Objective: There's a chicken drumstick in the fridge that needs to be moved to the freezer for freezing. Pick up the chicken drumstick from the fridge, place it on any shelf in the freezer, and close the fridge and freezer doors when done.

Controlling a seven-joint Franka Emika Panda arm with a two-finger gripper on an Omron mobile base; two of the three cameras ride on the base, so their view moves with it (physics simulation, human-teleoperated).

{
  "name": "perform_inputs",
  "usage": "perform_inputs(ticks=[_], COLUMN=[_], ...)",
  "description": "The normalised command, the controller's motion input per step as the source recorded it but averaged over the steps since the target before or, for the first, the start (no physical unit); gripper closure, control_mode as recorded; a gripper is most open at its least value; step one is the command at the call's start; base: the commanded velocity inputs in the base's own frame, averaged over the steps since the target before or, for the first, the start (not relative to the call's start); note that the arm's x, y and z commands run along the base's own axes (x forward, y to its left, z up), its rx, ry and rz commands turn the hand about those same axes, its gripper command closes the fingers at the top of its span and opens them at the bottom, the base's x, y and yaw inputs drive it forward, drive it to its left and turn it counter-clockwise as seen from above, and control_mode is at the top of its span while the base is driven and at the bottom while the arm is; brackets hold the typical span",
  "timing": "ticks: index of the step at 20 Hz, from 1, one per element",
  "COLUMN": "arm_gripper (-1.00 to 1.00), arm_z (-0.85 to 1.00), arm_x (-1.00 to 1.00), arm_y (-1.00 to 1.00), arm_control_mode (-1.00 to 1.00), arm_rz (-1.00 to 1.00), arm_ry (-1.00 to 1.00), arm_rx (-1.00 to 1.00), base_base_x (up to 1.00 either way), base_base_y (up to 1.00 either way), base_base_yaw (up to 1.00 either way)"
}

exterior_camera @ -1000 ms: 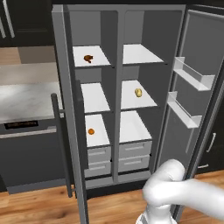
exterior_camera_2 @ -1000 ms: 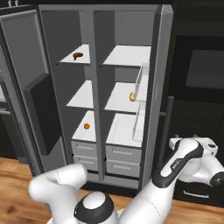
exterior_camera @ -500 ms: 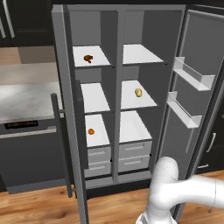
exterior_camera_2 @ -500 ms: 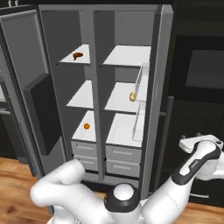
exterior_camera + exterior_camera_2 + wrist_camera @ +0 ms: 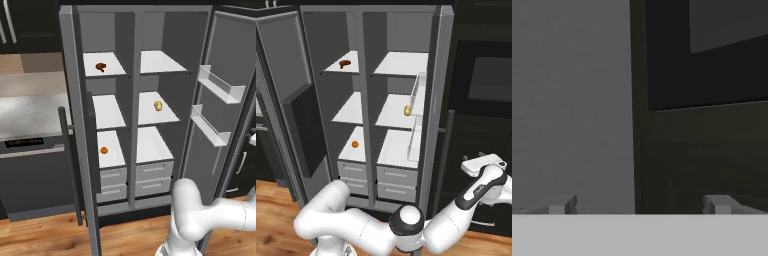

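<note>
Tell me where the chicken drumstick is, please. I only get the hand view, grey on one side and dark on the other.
Observer: The chicken drumstick lies on the top shelf of the left compartment.
Operator: Are the doors shut?
Observer: No. The left door and the right door both stand open.
Operator: So where is the hand?
Observer: The hand hangs low, to the right of the unit, past the open right door.
</note>
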Motion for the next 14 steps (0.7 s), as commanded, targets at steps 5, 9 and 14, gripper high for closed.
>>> perform_inputs(ticks=[5, 9, 14], arm_gripper=[-1.00, -1.00, -1.00], arm_z=[-0.34, -0.28, -0.19], arm_x=[0.65, 0.44, 0.16], arm_y=[0.09, 0.34, 0.68], arm_control_mode=[-1.00, -1.00, -1.00], arm_rz=[0.00, 0.00, 0.00], arm_ry=[0.00, 0.00, 0.00], arm_rx=[0.00, 0.00, 0.00], base_base_x=[0.00, 0.00, 0.00], base_base_y=[0.00, 0.00, 0.00], base_base_yaw=[0.00, 0.00, 0.00])
